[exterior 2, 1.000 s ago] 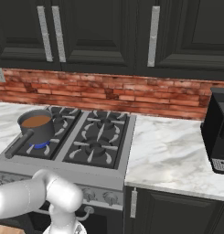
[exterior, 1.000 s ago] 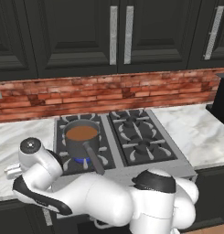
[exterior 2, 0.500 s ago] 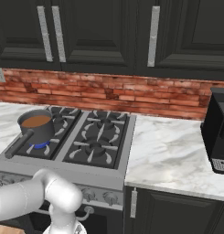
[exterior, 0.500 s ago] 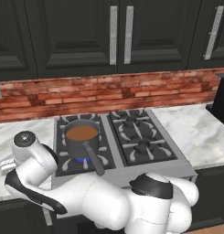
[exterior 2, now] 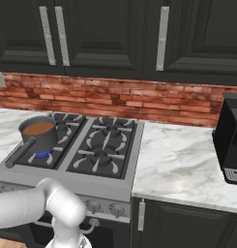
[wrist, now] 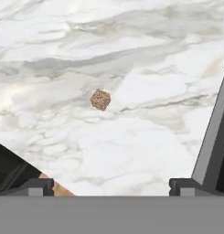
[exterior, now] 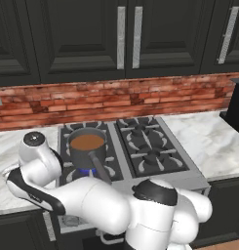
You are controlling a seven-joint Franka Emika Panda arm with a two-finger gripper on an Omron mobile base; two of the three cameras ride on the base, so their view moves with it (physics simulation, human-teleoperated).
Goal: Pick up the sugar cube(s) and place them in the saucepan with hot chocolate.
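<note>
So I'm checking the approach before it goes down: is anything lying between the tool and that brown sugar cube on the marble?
Nothing visible does. In the hand view the open tool looks onto bare marble counter, and the brown speckled sugar cube sits alone on it, apart from the stove's edge at the right.

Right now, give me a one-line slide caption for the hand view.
Open jaws look down on a brown speckled sugar cube lying alone on the white marble counter.
</note>
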